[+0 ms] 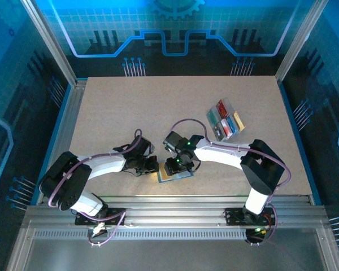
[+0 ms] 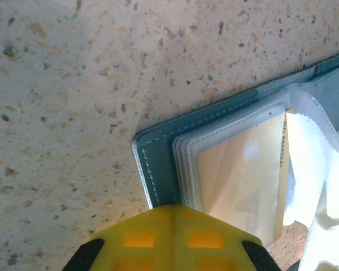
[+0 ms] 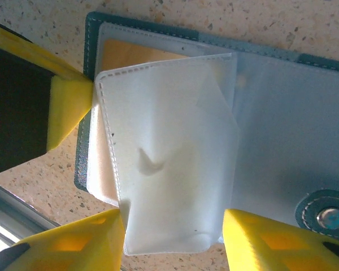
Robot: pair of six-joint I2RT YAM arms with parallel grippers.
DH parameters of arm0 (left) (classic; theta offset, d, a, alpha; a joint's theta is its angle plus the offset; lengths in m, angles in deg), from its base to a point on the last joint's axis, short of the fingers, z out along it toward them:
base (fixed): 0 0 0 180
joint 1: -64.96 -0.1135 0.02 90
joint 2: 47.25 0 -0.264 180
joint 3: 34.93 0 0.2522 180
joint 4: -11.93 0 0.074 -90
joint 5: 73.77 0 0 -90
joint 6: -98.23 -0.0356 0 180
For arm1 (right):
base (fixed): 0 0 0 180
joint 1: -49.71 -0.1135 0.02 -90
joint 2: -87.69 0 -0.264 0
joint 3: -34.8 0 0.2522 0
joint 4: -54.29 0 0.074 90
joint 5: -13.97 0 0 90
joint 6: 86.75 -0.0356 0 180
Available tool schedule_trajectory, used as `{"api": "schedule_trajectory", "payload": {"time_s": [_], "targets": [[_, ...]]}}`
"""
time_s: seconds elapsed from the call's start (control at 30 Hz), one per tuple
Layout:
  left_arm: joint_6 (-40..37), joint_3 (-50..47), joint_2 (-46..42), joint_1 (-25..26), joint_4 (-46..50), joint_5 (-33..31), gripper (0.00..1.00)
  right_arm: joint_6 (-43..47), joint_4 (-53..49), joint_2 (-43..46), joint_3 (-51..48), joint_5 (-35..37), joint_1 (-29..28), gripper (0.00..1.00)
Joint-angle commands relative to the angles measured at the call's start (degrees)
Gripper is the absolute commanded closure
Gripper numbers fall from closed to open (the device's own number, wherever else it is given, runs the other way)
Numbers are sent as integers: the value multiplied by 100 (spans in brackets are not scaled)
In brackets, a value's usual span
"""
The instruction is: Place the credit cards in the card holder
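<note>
1. Desk [image 1: 135,107]: a speckled board, with both arms reaching in from its near edge.
2. Card holder [image 1: 173,177]: lies open and flat close to the middle of the near edge. The wrist views show its slate-blue stitched cover [image 2: 158,164] and its paler inside [image 3: 282,113], with a snap button [image 3: 329,216] on the flap.
3. Clear sleeves [image 3: 169,147]: a stack of see-through leaves bound inside the card holder. One leaf is lifted and slightly creased.
4. Yellow card [image 3: 135,53]: sits inside a lower sleeve, and from the left wrist [image 2: 237,169] it appears pale through the plastic.
5. Left pincer [image 2: 172,228]: fingers pressed together and most likely pinching the card holder's edge. Its yellow tip [image 3: 68,110] touches the card holder's outer edge.
6. Right pincer [image 3: 172,240]: stands over the card holder [image 1: 178,165] with its fingers spread. The lifted leaf hangs between them, and whether they touch it cannot be told.
7. Clear tray [image 1: 209,114]: stands well apart from the card holder, towards the desk's right edge.
8. Credit cards [image 1: 226,121]: red, teal, blue and yellow, lying in the tray's compartments.
</note>
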Motion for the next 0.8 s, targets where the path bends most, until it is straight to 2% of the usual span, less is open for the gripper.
{"api": "schedule_trajectory", "payload": {"time_s": [0.0, 0.23, 0.5, 0.57, 0.67, 0.77], "targets": [[-44, -165, 212, 25, 18, -142, 100, -24, -8, 222, -12, -81, -62, 47], [-35, -162, 64, 7, 80, -132, 100, -101, 390, 228, -114, -641, 110, 38], [-41, -188, 43, -70, 37, -38, 100, -55, 527, -45, -17, -992, 153, 35], [-33, -189, 26, -74, 44, -29, 100, -47, 415, -85, 61, -818, 94, 36], [-33, -189, 9, -89, 47, -19, 100, 73, 23, -130, 292, -98, -96, 38], [-27, -198, 15, -148, 7, 87, 100, 127, 278, -184, 240, -383, -134, 38]]}}
